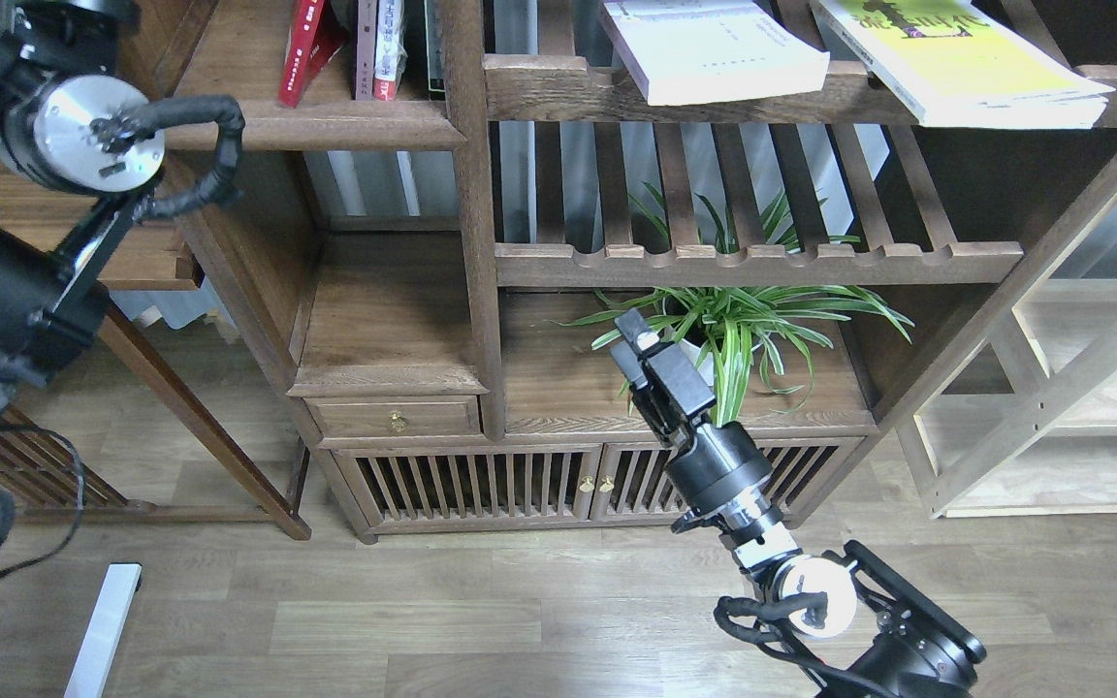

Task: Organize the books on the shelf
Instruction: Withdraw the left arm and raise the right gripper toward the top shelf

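The right gripper (635,334) holds nothing; its dark fingers (638,330) overlap end-on, so whether they are spread or pressed together cannot be told. It hangs before the potted plant (728,334) on the low board. The left gripper is out of view; only the left arm (25,223) shows at the edge. On the slatted rack (558,92) at the top lie the white book (714,48) and, to its right, the yellow-green book (966,63), both overhanging the front rail. The shelf (326,126) at upper left holds thin upright volumes (379,48)
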